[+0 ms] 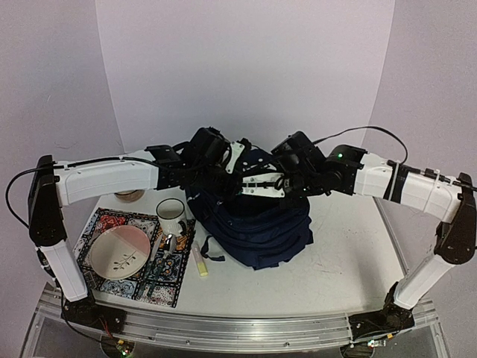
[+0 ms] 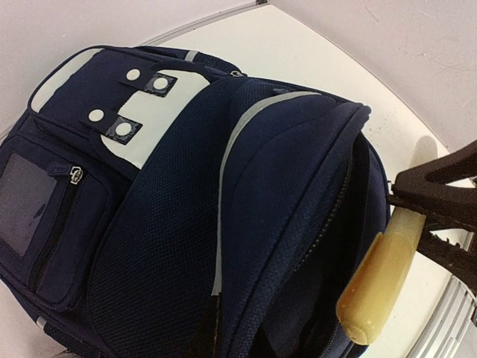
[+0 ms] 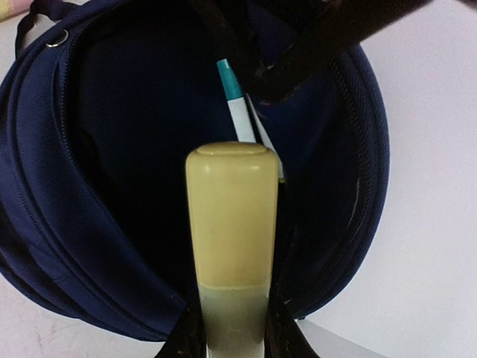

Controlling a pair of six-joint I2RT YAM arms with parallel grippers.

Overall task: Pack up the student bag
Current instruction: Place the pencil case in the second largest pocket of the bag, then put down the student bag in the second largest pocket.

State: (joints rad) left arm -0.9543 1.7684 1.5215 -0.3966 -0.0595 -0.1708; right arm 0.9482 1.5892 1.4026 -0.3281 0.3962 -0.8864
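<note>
The right tool (image 3: 232,332) pinches a yellow highlighter (image 3: 231,216) above the open student bag (image 3: 45,186), for dropping in. The left tool (image 1: 237,160), pressed together, seemingly props its mouth.

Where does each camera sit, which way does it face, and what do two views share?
Top external: above and behind the bases, looking down at the table; both arms meet over the bag.
Left wrist: over the bag, facing its front and open mouth; own fingers unclear; right gripper shows at right.
Right wrist: above the mouth, looking in; own fingers hold the stick; left gripper seems to pinch the rim.
Shared: both wrist views show bag and stick.
</note>
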